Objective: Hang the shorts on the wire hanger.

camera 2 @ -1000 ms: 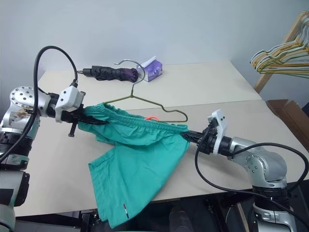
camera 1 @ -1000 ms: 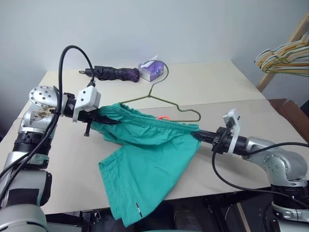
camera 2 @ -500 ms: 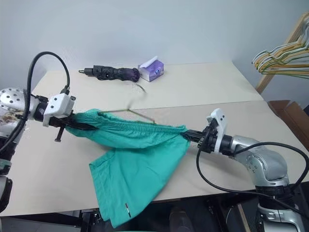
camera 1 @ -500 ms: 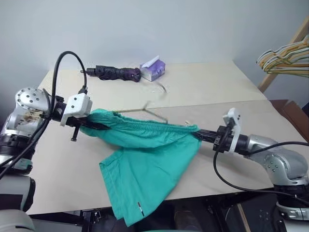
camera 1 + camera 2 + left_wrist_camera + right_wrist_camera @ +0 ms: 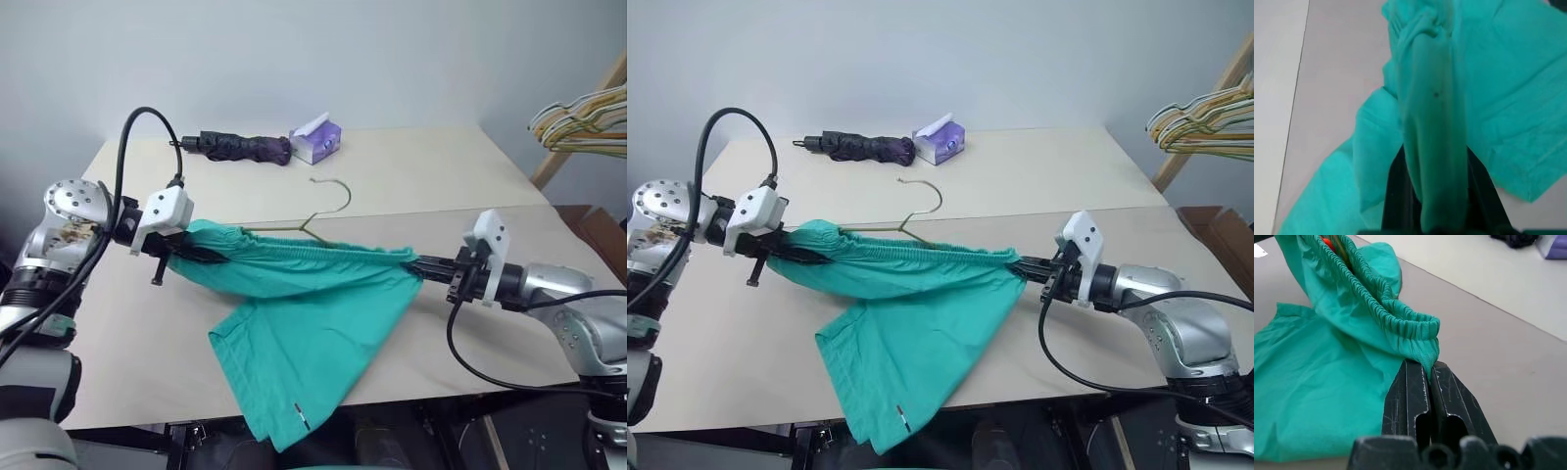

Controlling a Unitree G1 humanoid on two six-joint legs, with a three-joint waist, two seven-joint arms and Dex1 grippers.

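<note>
Your left gripper [image 5: 201, 253] and right gripper [image 5: 419, 264] both pinch the shorts [image 5: 304, 313] waistband taut; wire hanger [image 5: 312, 217] sits inside it.

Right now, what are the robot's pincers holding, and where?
Both hold the shorts by the elastic waistband: the left pincer is shut on one end, the right pincer on the other.

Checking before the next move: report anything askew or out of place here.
The wire hanger is mostly hidden behind the stretched waistband of the shorts, its hook sticking up. One leg droops over the table edge. Both grippers, left and right, pinch the waistband.
</note>
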